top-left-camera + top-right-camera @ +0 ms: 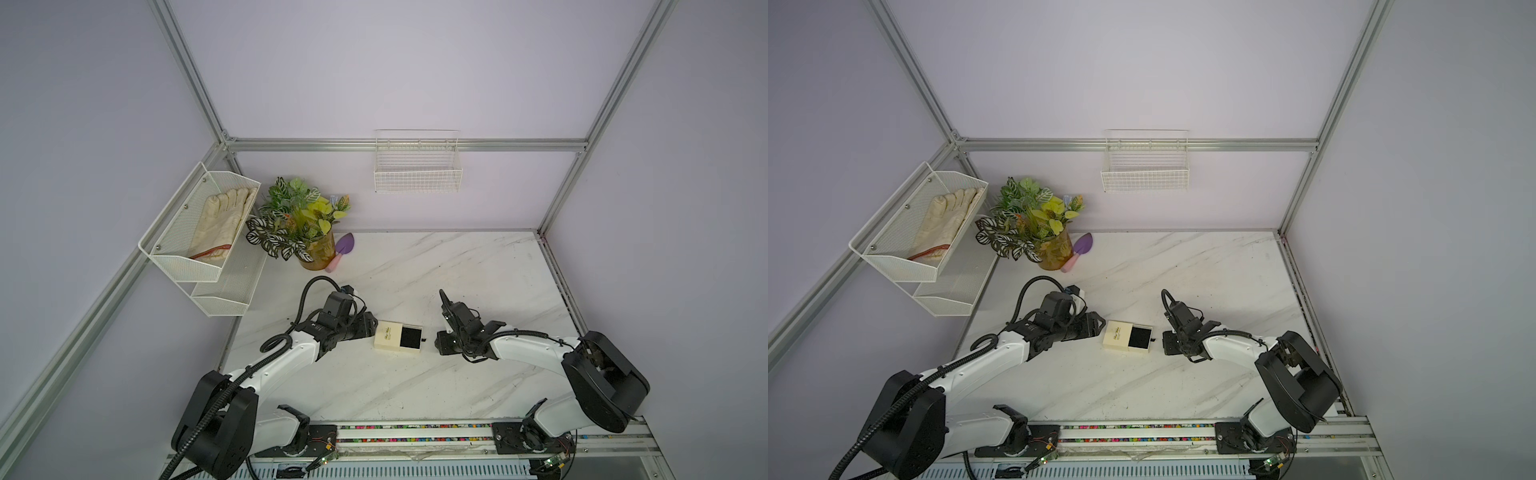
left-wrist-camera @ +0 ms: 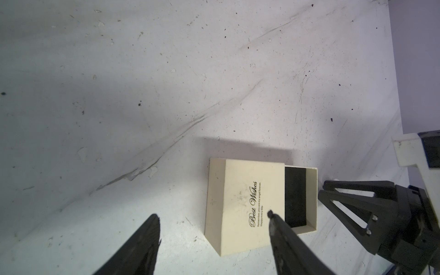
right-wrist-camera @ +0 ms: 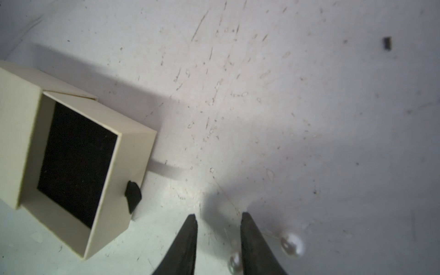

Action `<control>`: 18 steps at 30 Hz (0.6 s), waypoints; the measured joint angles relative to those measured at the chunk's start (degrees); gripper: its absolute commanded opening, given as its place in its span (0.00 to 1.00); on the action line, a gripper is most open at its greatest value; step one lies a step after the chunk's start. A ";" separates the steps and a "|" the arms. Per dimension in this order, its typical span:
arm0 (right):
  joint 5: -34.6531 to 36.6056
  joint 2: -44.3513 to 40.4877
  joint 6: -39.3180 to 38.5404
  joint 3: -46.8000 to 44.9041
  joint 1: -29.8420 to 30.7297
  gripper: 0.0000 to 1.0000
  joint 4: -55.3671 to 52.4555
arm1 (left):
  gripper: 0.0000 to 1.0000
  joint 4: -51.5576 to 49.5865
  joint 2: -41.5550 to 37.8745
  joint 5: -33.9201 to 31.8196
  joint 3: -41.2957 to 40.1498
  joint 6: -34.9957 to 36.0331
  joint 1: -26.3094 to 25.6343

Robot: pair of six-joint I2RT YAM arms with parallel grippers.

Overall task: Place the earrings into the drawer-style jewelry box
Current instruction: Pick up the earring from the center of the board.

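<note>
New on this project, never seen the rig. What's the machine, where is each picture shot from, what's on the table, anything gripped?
Two robot arms stand at the table's near edge, each ending in a two-finger gripper. Two pictures come from one overhead camera pair and show nearly the same scene; the other two come from cameras on the arms' wrists, looking past the fingers. On the marble table lies a cream jewelry box, its black-lined tray slid out toward the right arm, empty. Two pearl-like earrings lie at the right gripper; one sits between its parted fingers. The left gripper is open at the box's closed end. Neither appears to grip anything. At the back: a potted plant and purple trowel; on the walls, a mesh shelf holding a glove, and a wire basket.
</note>
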 measured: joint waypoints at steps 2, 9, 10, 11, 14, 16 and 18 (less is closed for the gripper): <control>0.20 -0.28 0.00 -0.26 0.00 0.36 -0.04 | 0.72 0.00 0.17 0.02 0.00 0.00 0.00; 0.22 -1.86 0.22 -1.79 0.00 0.36 0.17 | 0.72 0.00 0.35 0.02 0.00 0.02 0.00; 0.24 -2.32 0.31 -2.27 0.00 0.36 0.33 | 0.72 0.00 0.37 0.02 0.00 0.00 0.00; 0.28 -2.73 0.48 -2.73 0.00 0.36 0.52 | 0.72 0.00 0.39 0.00 0.00 0.02 0.00; 0.39 -3.65 1.14 -3.82 0.07 0.37 1.29 | 0.72 0.00 0.74 0.04 0.00 0.02 0.00; 0.63 -3.89 1.42 -4.07 0.26 0.37 1.42 | 0.72 0.00 1.09 0.04 0.00 0.02 0.00; 0.85 -4.13 1.81 -4.31 0.37 0.37 1.60 | 0.72 0.00 1.27 0.09 0.00 0.04 0.00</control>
